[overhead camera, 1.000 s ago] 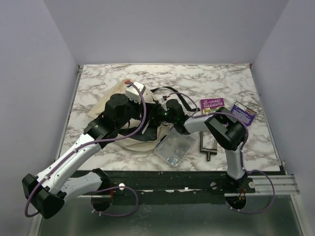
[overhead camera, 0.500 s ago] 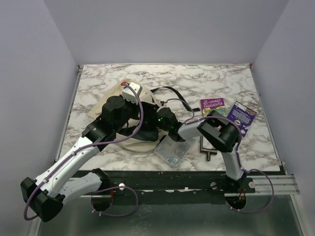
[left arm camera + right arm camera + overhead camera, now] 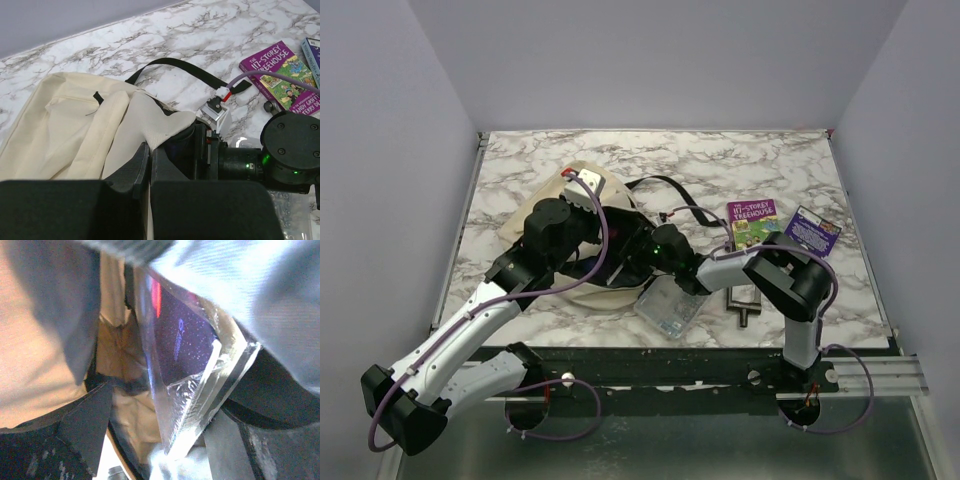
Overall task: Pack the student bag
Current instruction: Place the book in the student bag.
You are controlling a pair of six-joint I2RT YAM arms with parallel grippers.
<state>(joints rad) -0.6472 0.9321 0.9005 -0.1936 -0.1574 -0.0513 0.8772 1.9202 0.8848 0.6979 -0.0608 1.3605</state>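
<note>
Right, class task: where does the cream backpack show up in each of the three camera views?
Top external: cream backpack left of centre.
Left wrist: fills the left half, edge pinched in the left gripper.
Right wrist: tan fabric at left, behind the clear packet.
Shared landmark: purple Treehouse book, top and left wrist views only.
</note>
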